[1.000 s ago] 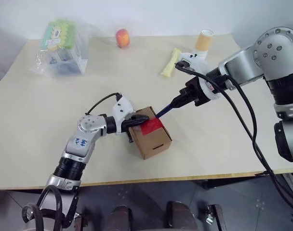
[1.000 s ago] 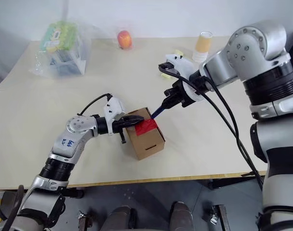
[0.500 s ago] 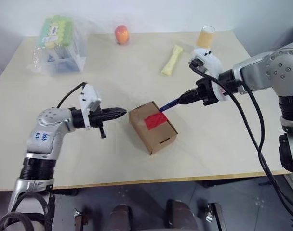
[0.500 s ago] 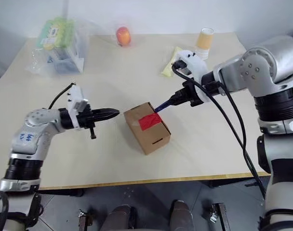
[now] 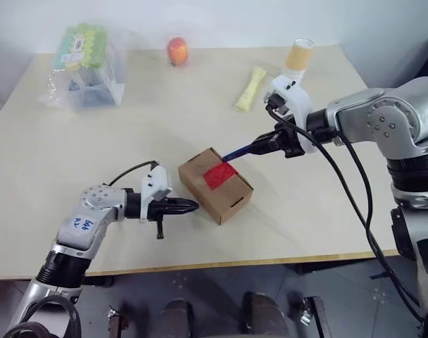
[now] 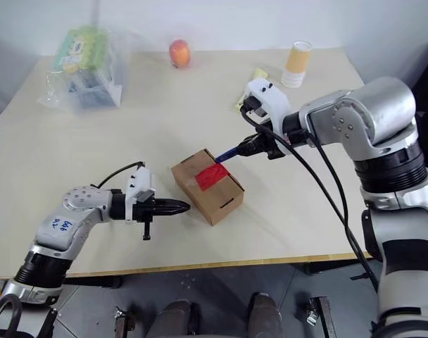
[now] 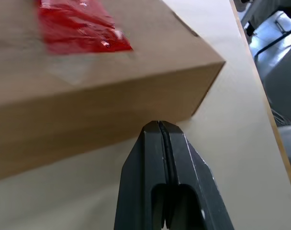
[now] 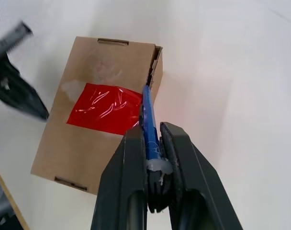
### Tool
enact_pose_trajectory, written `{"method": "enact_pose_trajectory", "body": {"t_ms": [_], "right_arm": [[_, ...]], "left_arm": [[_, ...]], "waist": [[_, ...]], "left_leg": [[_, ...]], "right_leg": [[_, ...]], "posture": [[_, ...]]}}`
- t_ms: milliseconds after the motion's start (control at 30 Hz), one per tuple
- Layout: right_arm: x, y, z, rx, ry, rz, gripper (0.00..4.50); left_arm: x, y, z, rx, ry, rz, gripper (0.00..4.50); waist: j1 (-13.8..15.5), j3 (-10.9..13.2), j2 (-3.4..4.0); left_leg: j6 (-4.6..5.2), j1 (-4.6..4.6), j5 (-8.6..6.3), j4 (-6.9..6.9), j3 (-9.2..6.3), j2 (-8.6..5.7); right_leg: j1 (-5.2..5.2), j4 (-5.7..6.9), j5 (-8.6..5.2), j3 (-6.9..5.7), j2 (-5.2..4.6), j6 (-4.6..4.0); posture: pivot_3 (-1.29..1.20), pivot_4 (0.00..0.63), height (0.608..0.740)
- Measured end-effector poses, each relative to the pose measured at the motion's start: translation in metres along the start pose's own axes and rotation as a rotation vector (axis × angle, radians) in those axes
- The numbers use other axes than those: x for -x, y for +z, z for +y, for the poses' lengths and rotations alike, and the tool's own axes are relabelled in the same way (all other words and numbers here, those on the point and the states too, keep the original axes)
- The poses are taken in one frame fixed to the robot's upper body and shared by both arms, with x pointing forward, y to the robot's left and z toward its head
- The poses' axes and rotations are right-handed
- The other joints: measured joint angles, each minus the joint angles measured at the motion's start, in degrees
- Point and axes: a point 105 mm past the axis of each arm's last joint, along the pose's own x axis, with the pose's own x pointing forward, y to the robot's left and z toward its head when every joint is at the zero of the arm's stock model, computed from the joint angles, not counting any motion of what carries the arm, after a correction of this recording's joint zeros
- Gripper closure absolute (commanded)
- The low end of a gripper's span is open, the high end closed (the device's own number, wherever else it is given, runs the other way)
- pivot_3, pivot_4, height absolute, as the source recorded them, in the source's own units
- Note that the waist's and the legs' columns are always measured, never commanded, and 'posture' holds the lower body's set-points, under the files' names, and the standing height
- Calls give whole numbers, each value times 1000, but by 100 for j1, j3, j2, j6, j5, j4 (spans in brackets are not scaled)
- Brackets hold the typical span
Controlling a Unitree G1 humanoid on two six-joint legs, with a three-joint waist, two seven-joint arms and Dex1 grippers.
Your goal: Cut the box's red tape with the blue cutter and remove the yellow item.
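So head cams: box [image 5: 215, 184] sits mid table, nearer front edge, red tape [image 5: 220, 175] looks uncut. L wrist cam: I see left gripper [image 7: 160, 128] jaws shut, empty, tips at box side. R wrist cam: right gripper [image 8: 152, 136] clamps blue cutter [image 8: 149, 122], tip at tape's edge. Cutting + yellow item still to do

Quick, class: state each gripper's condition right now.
Left gripper: closed, empty.
Right gripper: closed on the blue cutter.
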Motion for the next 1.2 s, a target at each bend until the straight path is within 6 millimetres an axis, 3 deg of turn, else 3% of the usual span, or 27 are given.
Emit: {"method": "enact_pose_trajectory", "body": {"t_ms": [300,400,533,667,733,833,1200], "right_arm": [[-8,2,0,19,9,-16,4348],[-10,0,0,19,16,-17,4348],[-10,-1,-1,19,12,-15,4348],[-11,-2,-1,26,14,-17,4348],[-11,-2,-1,35,17,-17,4348],[-11,-2,1,52,23,-12,4348],[-5,1,4,192,-5,105,4348]], "left_arm": [[-11,6,1,-42,-1,-16,4500],[-4,9,-6,-36,-60,4,4500],[12,35,-6,-5,-114,-44,4500],[17,66,11,-92,-57,-112,4500],[9,62,24,-108,8,-115,4500],[-10,36,32,-90,50,-32,4500],[-23,37,35,-155,81,6,4500]], "waist": [[-3,0,0],[-8,0,0],[-5,0,0],[15,0,0],[2,0,0],[-9,0,0],[12,-2,-1]], "left_leg": [[0,0,0,1,0,-1],[0,0,0,0,-1,0],[0,0,0,2,-1,0],[0,4,0,7,-2,-3],[0,4,0,6,-2,-3],[0,3,0,3,-2,-3],[0,9,0,13,-3,-3]], "right_leg": [[0,1,0,0,0,0],[-1,2,0,-1,0,0],[0,4,0,1,0,0],[6,6,0,1,-2,0],[4,6,0,-1,-1,0],[0,8,0,-2,0,0],[8,17,1,0,-2,0]], "posture": [[0,150,740],[0,150,740],[0,150,740],[0,150,740],[0,150,740],[0,150,740],[0,150,740]]}}
